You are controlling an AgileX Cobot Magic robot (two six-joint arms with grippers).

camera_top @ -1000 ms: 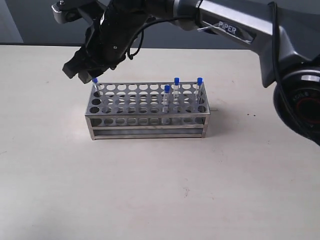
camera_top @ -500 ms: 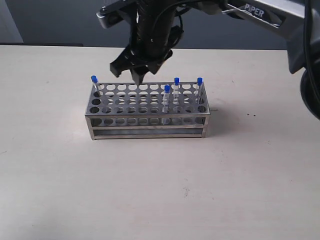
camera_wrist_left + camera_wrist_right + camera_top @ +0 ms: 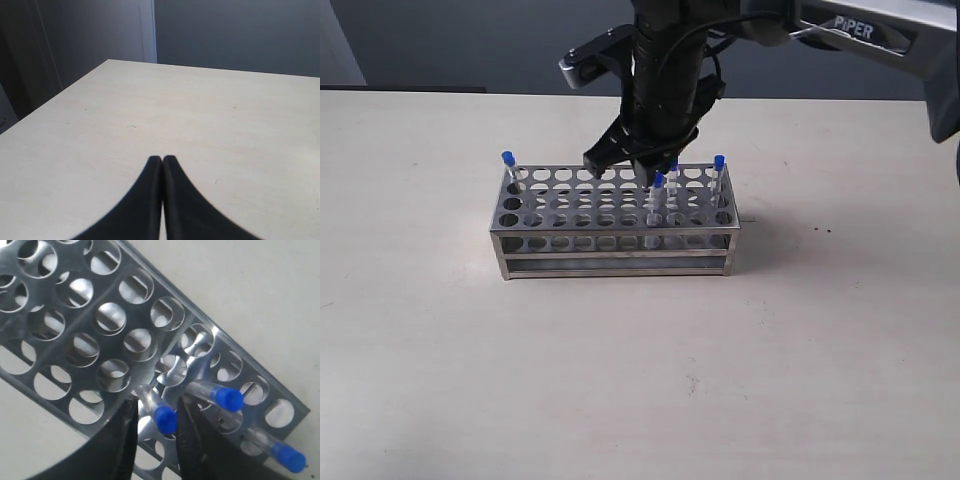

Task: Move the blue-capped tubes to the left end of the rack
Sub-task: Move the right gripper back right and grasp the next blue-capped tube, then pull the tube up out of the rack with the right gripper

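The steel rack stands mid-table. One blue-capped tube sits in its far left corner. Three more are at the right: a front tube, one behind it partly hidden by the arm, and one at the right end. My right gripper hangs low over the rack, partly shut. In the right wrist view its fingers straddle the front tube's cap, with a gap on one side. The left gripper is shut, empty, over bare table.
The right arm's black links reach in from the upper right above the rack. Two other tube caps lie close beside the right gripper's fingers. A dark wall stands behind the table.
The right gripper has swung from the rack's left end to the right and come down around the front tube's cap. All tubes stay where they were.
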